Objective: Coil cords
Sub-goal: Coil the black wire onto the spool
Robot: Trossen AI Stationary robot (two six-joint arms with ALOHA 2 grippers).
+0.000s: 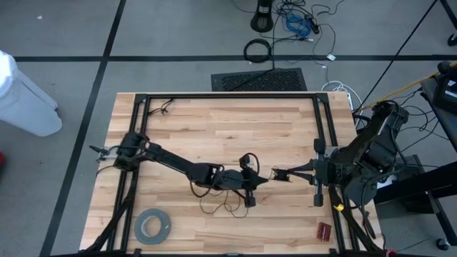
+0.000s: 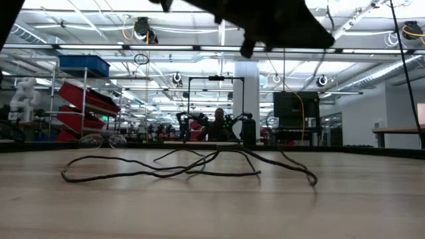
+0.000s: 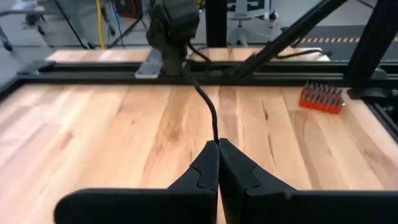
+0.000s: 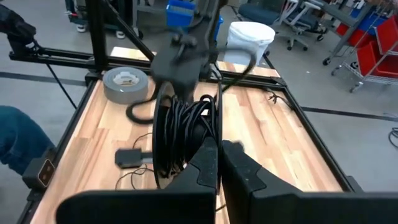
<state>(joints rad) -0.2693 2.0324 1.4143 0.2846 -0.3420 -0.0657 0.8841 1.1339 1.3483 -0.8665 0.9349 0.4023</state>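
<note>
Cord (image 2: 199, 166): one thin dark wire lies in loose loops on the table (image 1: 214, 121), near its front middle, part of it lifted. The left gripper (image 3: 217, 146) is closed on a section of the cord, pinching it at the fingertips, probably to draw the slack into a loop. The right gripper (image 4: 217, 146) is closed just beside the wound part of the cord, likely to steady it. One tape roll (image 1: 152, 225) lies well apart.
</note>
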